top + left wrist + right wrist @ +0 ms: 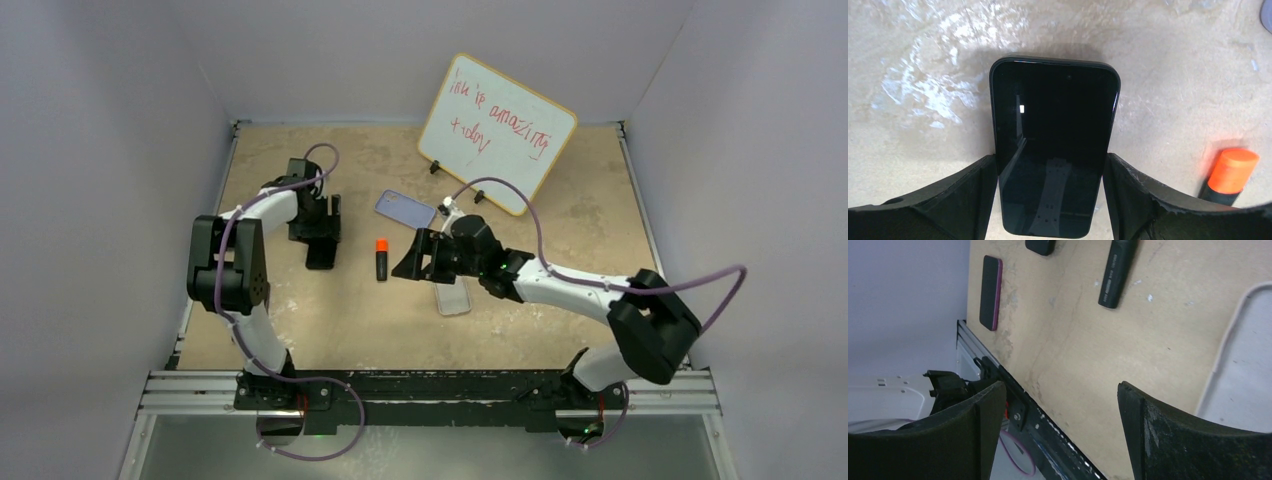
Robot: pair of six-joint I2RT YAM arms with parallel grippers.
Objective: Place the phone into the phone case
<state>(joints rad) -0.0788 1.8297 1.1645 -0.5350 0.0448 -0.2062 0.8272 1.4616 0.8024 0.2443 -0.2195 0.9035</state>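
Two pincers work over the table [330, 320]. Nearest, the right pincer [1060, 387] hangs released and empty, fingers spread wide, at 3 o'clock of the orange-capped marker [381, 258]. At the marker's 9 o'clock the phone [1055, 125] lies flat, screen up, with the left pincer [1051, 161] clenched against its two long edges. Farther off, near the marker's 12 o'clock, the lavender phone case [405, 209] lies apart from the phone. Beyond it, toward 1 o'clock, leans the whiteboard [497, 130].
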